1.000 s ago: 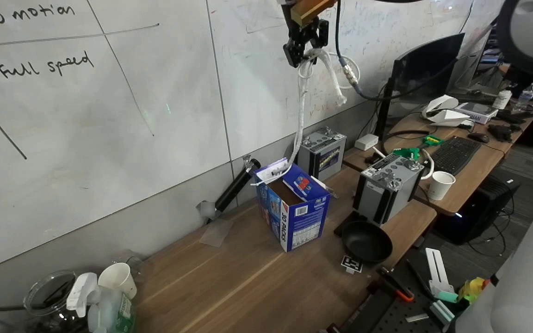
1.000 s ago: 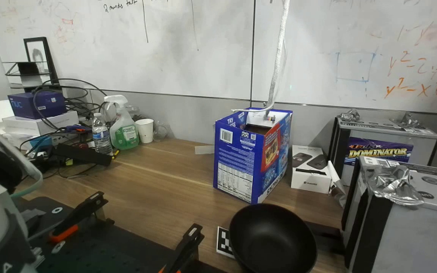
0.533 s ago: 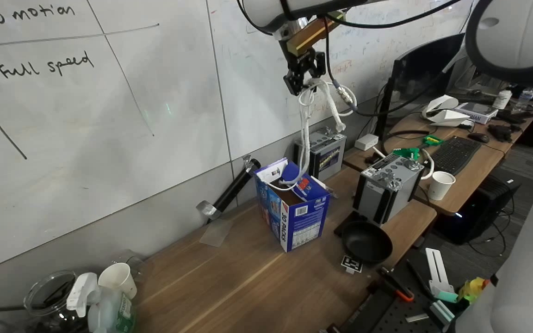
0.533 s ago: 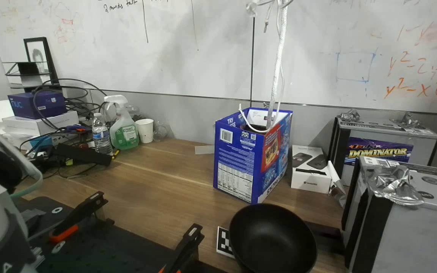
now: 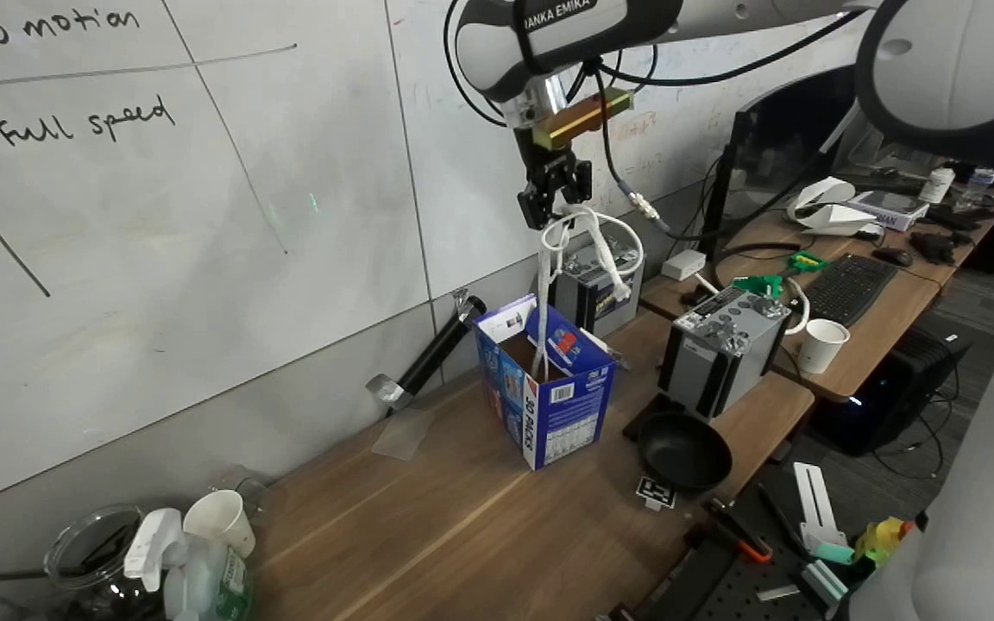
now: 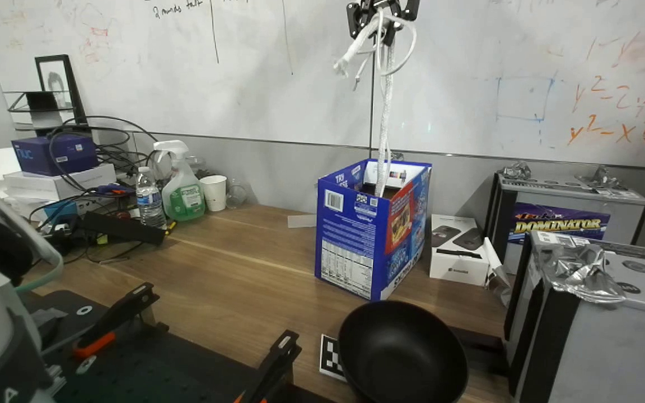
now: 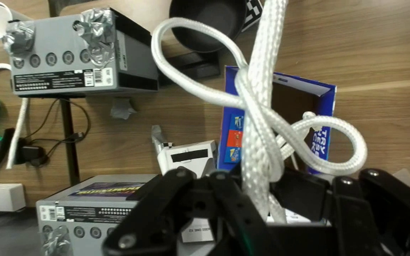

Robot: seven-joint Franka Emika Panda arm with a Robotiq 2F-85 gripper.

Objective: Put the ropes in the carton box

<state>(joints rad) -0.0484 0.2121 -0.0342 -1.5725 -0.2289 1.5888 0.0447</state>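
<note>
Above the blue cardboard box (image 5: 570, 418), the gripper (image 5: 560, 212) pinched braided white ropes (image 7: 267, 42) between its fingers (image 7: 301, 193); round loops curled outward, straight lengths hung inside.

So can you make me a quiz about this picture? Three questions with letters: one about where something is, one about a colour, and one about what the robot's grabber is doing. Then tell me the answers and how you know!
1. Where do the long parts of the ropes hang?
A) into the pan
B) into the carton box
C) into a cup

2. What colour is around the barcode on the carton box?
A) blue
B) green
C) orange

3. What is the gripper doing?
A) hanging open with nothing in it
B) holding a cup
C) holding the ropes

Answers:
1 B: both exterior views show them dropping in through its open top.
2 A: an exterior view shows blue card around it.
3 C: the wrist view shows them clasped in it.
</note>
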